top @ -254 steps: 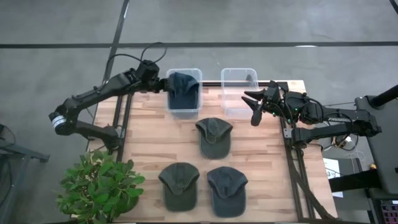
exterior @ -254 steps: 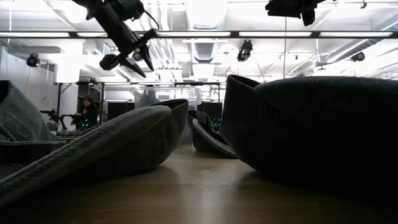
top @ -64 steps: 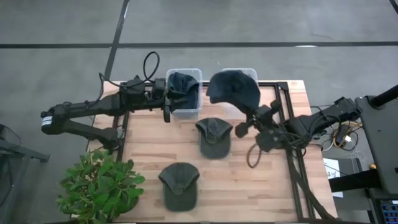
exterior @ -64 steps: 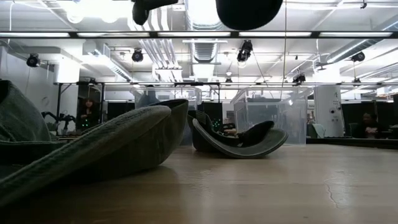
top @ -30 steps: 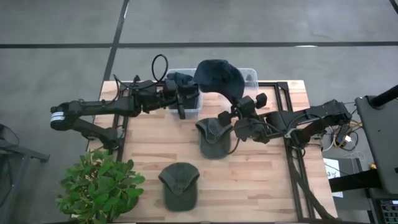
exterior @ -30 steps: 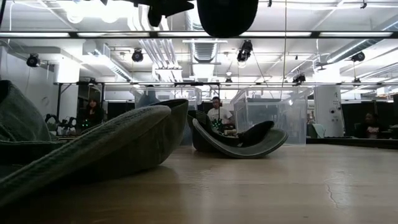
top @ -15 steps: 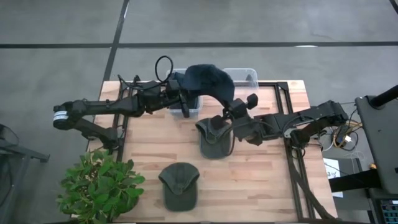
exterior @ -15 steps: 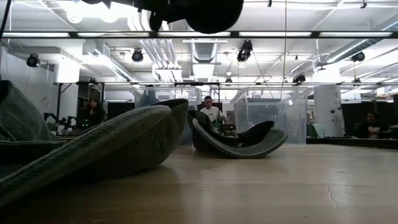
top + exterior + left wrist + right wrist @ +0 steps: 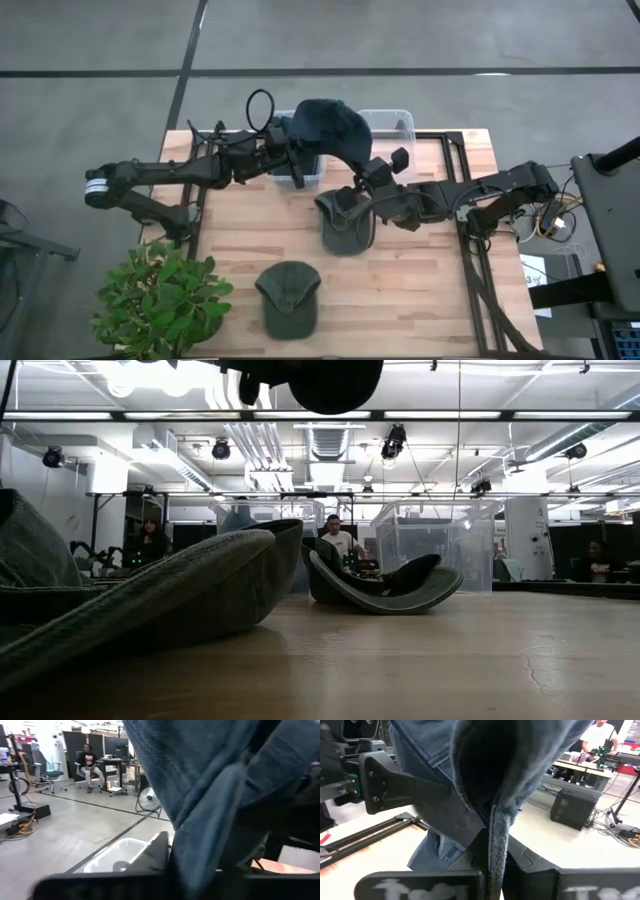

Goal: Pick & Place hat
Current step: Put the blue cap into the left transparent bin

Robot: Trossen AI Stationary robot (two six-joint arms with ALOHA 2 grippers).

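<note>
Since both claws pinch the dark blue cloth cap (image 9: 330, 128) mid-air, left claw (image 9: 297, 160) and right claw (image 9: 368, 182), I'd guess it's a handover above the clear plastic bins (image 9: 392, 122).

Dark hat (image 9: 335, 385) hanging at top, above the wooden table (image 9: 400, 660). Upturned cap (image 9: 385, 585) resting farther back. Clear bin (image 9: 435, 540) behind it.

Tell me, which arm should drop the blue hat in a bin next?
Probably the left. Its gripper pinches the blue hat right over the left bin; the right gripper also grips it, farther out.
</note>
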